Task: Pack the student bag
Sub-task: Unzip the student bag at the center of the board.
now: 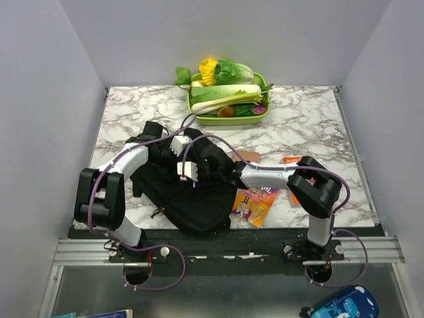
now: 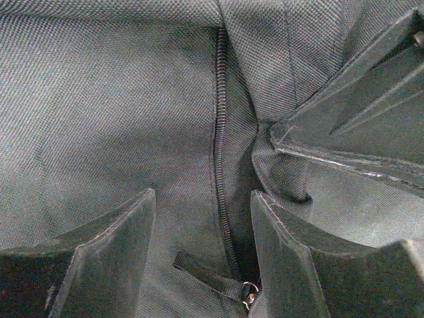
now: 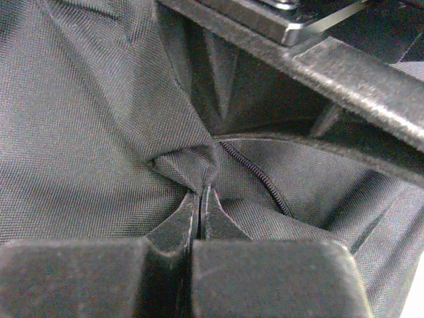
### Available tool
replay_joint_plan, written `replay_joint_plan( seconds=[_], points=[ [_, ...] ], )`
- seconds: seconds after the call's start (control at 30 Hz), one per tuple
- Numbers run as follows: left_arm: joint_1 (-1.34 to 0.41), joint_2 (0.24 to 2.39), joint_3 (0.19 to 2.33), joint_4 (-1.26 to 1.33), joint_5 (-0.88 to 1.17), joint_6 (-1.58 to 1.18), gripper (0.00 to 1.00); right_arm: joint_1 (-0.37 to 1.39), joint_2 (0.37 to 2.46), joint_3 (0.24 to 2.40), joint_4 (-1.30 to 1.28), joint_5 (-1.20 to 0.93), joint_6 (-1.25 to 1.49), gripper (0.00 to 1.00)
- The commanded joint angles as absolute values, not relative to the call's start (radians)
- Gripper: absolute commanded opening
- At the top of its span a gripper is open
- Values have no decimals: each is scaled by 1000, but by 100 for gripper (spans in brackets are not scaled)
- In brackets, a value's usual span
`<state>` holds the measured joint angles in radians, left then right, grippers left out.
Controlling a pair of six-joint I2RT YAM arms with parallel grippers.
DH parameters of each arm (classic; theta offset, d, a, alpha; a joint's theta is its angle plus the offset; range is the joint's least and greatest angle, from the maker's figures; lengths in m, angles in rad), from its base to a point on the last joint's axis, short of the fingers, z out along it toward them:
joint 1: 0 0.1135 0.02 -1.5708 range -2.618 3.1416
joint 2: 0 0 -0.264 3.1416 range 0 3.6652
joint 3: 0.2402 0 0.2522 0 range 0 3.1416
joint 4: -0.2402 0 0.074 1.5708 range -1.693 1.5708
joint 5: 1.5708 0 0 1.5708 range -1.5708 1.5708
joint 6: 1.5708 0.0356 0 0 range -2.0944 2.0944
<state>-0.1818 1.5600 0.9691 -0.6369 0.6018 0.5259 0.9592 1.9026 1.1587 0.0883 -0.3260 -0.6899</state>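
Top external shows vegetable tray (image 1: 232,122) behind student bag (image 1: 192,199); left jaws apart, right jaws pinching its fabric.

1. Your left hand (image 2: 202,195) sits so close that the student bag (image 2: 99,99) overruns every edge of its wrist view. The zip pull (image 2: 248,296) nearest its palm lies whole above the bottom edge.
2. Behind your right hand (image 3: 200,192), its arm covers part of the colourful book (image 1: 252,205), and the large cover print can partly be read.
3. Far behind that hand, a blue object (image 1: 341,305) is cut off by the top view's edge, so you cannot tell what it is.
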Motion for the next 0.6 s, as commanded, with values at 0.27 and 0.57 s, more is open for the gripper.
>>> replay_joint_plan(
  seconds=[0.27, 0.57],
  points=[
    [-207, 1612, 920, -585, 575, 548, 62, 1042, 1827, 927, 376, -107, -600, 1],
    [-207, 1611, 945, -571, 557, 534, 11, 1049, 1812, 894, 399, -104, -603, 1]
  ],
)
